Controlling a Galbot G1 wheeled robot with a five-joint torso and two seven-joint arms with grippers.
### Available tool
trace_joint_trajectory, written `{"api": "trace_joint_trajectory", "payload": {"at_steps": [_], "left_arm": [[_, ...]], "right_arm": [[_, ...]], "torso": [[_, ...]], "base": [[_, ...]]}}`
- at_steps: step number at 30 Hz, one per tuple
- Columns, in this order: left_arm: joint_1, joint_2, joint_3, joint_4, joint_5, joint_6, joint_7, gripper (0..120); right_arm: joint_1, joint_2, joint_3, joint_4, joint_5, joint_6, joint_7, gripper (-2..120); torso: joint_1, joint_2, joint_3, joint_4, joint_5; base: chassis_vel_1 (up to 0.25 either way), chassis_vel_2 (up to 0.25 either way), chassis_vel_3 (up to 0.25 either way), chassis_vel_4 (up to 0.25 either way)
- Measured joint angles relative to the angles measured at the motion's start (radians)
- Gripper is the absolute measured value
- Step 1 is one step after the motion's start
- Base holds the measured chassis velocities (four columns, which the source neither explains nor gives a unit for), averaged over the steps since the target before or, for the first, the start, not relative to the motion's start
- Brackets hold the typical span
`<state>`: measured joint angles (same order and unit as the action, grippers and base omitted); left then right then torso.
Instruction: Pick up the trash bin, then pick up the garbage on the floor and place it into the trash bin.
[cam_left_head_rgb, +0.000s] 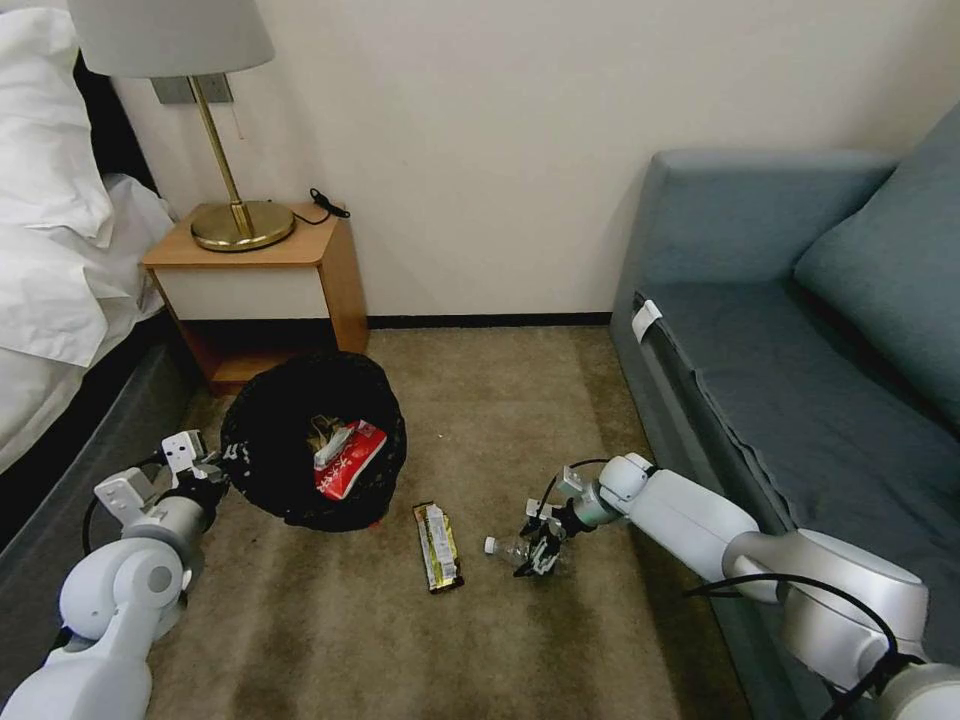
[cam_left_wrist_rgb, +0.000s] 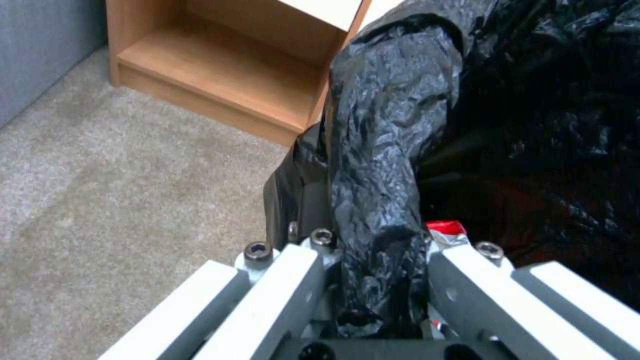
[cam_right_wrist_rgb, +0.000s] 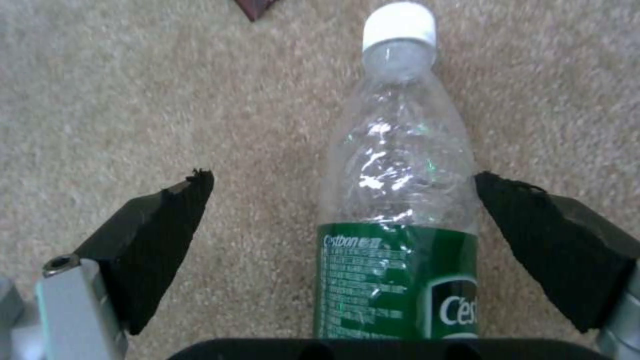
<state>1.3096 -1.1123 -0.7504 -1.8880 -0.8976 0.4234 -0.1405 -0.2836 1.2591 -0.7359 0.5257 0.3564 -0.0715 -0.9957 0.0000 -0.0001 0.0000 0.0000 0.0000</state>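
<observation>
Head view: your right gripper (cam_left_head_rgb: 537, 552) reaches low over the bottle (cam_left_head_rgb: 505, 547), just clear of the carpet.
Right wrist view shows its jaws spread around the bottle (cam_right_wrist_rgb: 400, 200); your left gripper (cam_left_wrist_rgb: 373, 300) clamps the trash bin (cam_left_wrist_rgb: 387, 150) rim.

a brass lamp (cam_left_head_rgb: 228, 190) stands on a wooden nightstand (cam_left_head_rgb: 262, 290) between a white-sheeted bed (cam_left_head_rgb: 55, 260) and a blue-grey sofa (cam_left_head_rgb: 800, 330), on beige carpet (cam_left_head_rgb: 500, 400).

The bottle's (cam_right_wrist_rgb: 399, 210) lower part is cut off by the picture's edge. Inside the bin (cam_left_head_rgb: 270, 440), the brown scrap (cam_left_head_rgb: 322, 430) lies half hidden behind the red packet (cam_left_head_rgb: 350, 460).
</observation>
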Motion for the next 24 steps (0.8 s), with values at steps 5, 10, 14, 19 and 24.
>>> {"api": "trace_joint_trajectory", "payload": {"at_steps": [5,10,14,19,24], "left_arm": [[0.005,0.000,-0.003,0.000,0.000,-0.002,0.002,2],[0.008,0.000,-0.007,-0.001,0.000,-0.003,0.003,2],[0.009,0.000,-0.007,-0.001,0.000,-0.004,0.003,2],[0.010,0.001,-0.010,0.000,0.000,-0.007,0.007,2],[0.012,0.001,-0.012,0.001,0.000,-0.008,0.011,2]], "right_arm": [[-0.011,0.030,0.041,-0.055,-0.065,0.024,0.008,100],[-0.017,0.053,0.071,-0.099,-0.114,0.048,0.013,100],[-0.021,0.060,0.077,-0.117,-0.127,0.059,0.027,100],[-0.023,0.068,0.088,-0.139,-0.141,0.073,0.048,88],[-0.023,0.076,0.099,-0.162,-0.153,0.086,0.055,70]], "torso": [[0.000,0.000,0.000,0.0001,0.0000],[0.000,0.000,0.000,0.0001,0.0000],[0.000,0.000,0.000,0.0000,0.0000],[0.000,0.000,0.000,0.0000,0.0000],[0.000,0.000,0.000,0.0001,0.0000]], "base": [[0.000,0.000,0.000,0.000],[0.000,0.000,0.000,0.000],[0.000,0.000,0.000,0.000],[0.000,0.000,0.000,0.000],[0.000,0.000,0.000,0.000]]}}
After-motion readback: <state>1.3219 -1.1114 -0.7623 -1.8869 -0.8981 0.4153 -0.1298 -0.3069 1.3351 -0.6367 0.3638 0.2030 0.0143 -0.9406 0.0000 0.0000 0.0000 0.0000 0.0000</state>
